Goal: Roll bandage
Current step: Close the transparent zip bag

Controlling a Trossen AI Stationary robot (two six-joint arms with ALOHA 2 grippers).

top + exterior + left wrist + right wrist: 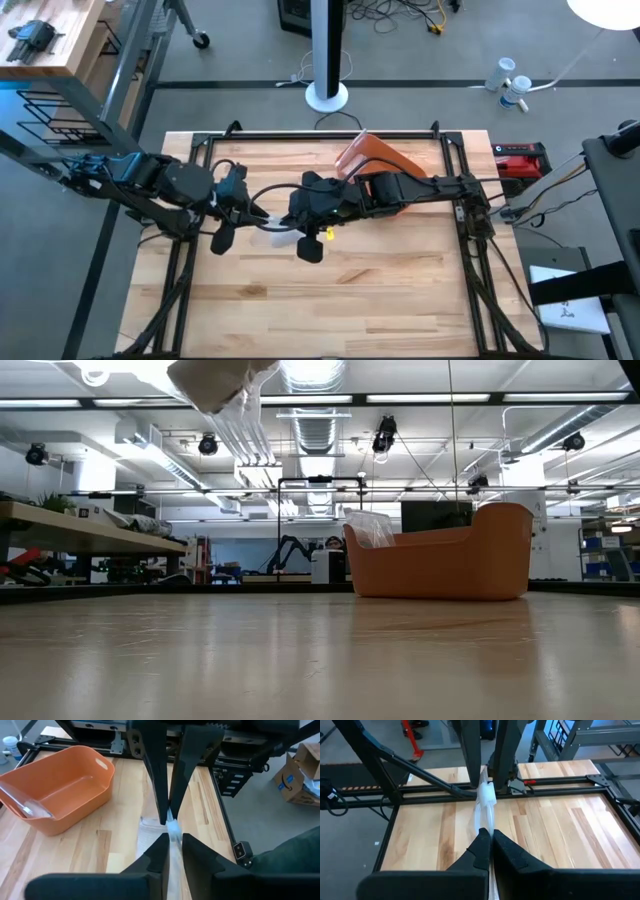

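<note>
A white bandage (277, 226) hangs in the air above the middle of the wooden table, between my two grippers. My left gripper (250, 212) comes from the table's left and my right gripper (300, 222) from the right. Their fingertips almost meet, and the right is shut on the bandage, the left still closing on it. A small rolled lump (486, 795) sits on the strip between the two pairs of fingertips. A loose sheer length (149, 840) hangs below. In the low view a pale piece of bandage (215, 385) shows high at the top left. My left gripper is closing on the bandage strip (175, 845) between its two fingers, next to the rolled lump (172, 826). The fingers slant downward from the table's left. The bandage is lifted clear of the table. My right gripper pinches the strip (487, 827) between its two fingertips. The fingers slant downward from the table's right and lie along the strip. The strip runs on from them to the rolled lump, clear of the table.
An orange bin (380, 165) stands at the far middle of the table with a clear plastic packet (27, 807) in it. Black frame rails (320, 135) run along the table's edges. The near half of the table (330, 300) is bare wood.
</note>
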